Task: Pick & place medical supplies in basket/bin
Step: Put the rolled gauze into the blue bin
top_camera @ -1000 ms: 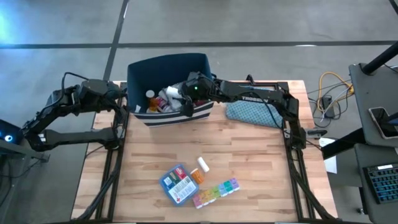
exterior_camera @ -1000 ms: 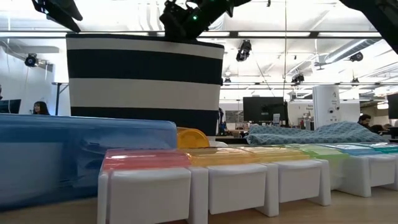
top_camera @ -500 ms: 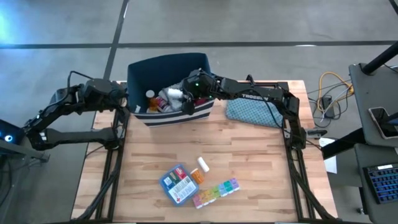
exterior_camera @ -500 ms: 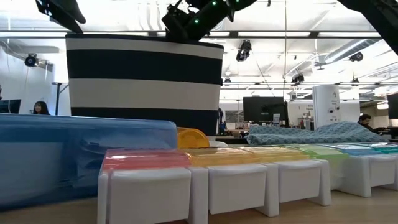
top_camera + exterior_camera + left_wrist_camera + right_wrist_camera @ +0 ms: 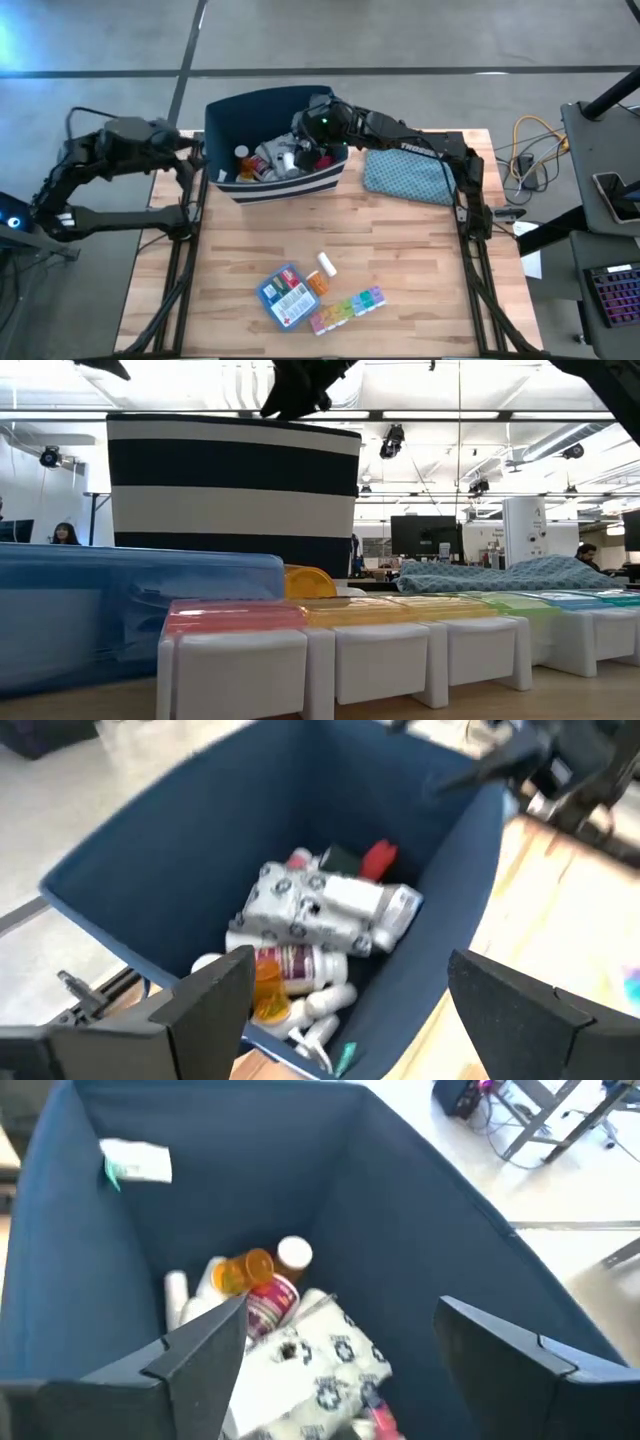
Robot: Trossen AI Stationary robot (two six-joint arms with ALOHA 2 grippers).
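Right gripper: over the bin, jaws now spread, load dropped in.
Left gripper: spread, empty, at bin's left rim.
Left on table: pouch, organizer.

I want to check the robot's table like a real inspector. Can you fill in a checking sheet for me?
Surface: light wooden slatted table.
Job's things: navy soft-sided bin holding bottles and packets; blue first-aid pouch, orange pill bottle, small white bottle and rainbow pill organizer lie on the table.
Clutter: teal patterned cloth pouch beside the bin.
Grippers: right gripper over the bin, fingers open, empty; left gripper at the bin's left side, open, empty.
Cables: yellow and black cables right of the table.
Surroundings: grey floor, desk with keyboard.
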